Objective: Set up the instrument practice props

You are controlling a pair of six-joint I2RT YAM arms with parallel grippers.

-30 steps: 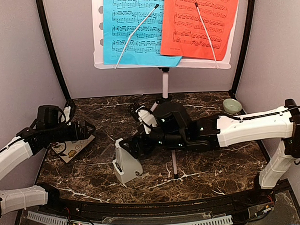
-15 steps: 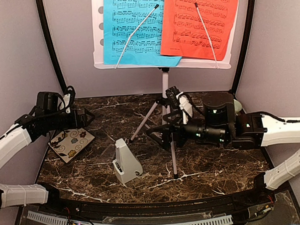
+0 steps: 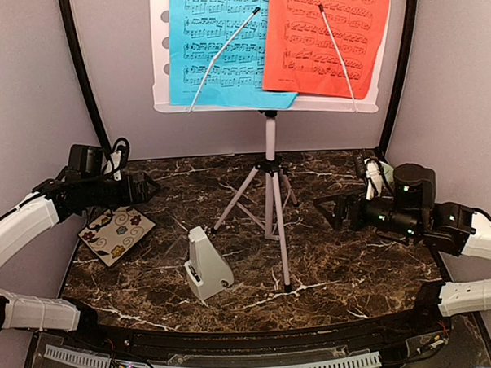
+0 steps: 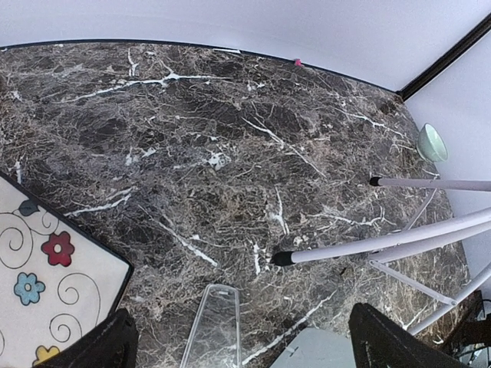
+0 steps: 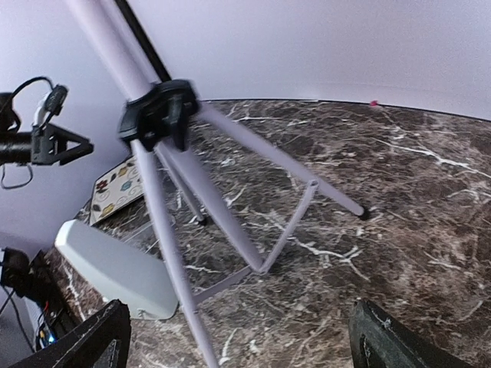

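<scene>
The white perforated music stand (image 3: pixel 267 110) stands upright at the back centre on its tripod legs (image 3: pixel 269 206). A blue sheet (image 3: pixel 215 47) and a red-orange sheet (image 3: pixel 329 35) rest on its desk under wire holders. The pale grey pyramid metronome (image 3: pixel 207 274) stands free in front of the stand, and also shows in the right wrist view (image 5: pixel 115 268). My left gripper (image 3: pixel 148 188) is open and empty above the table's left side. My right gripper (image 3: pixel 328 209) is open and empty, to the right of the tripod. The tripod legs (image 4: pixel 368 245) and the metronome (image 4: pixel 211 326) also show in the left wrist view.
A floral square coaster (image 3: pixel 117 233) lies flat at the left, under my left arm. A small green bowl (image 4: pixel 432 142) sits in the far right corner. Black frame posts (image 3: pixel 87 93) and grey walls close in the dark marble table (image 3: pixel 355 269).
My right arm has drawn back to the right, away from the metronome and past the tripod. The metronome stays where it was. My left gripper has shifted slightly up.
</scene>
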